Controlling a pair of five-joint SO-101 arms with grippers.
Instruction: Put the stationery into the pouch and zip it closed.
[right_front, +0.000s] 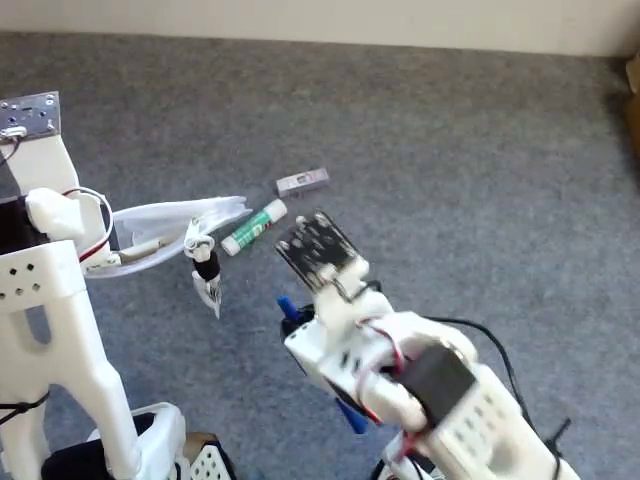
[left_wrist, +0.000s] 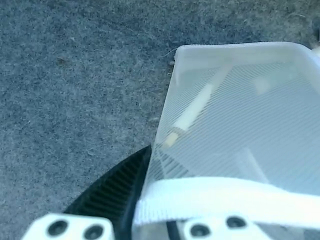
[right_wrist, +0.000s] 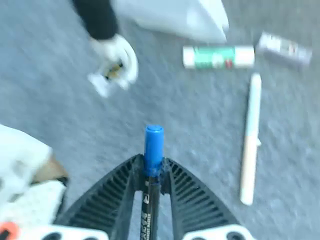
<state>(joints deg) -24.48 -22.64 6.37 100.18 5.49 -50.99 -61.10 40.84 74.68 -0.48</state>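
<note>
While the left pincer (left_wrist: 150, 170) pinched the seemingly floppy pouch (left_wrist: 240, 115) by its edge, the right pincer (right_wrist: 153, 167) clamped a stiff, likely light marker (right_wrist: 153, 142) behind its cap, short of the pouch.

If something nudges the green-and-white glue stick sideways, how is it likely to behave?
The glue stick is a cylinder lying on its side, so it would probably roll. The carpet may slow it. Its smooth-looking tube might slip in a loose pinch.
</note>
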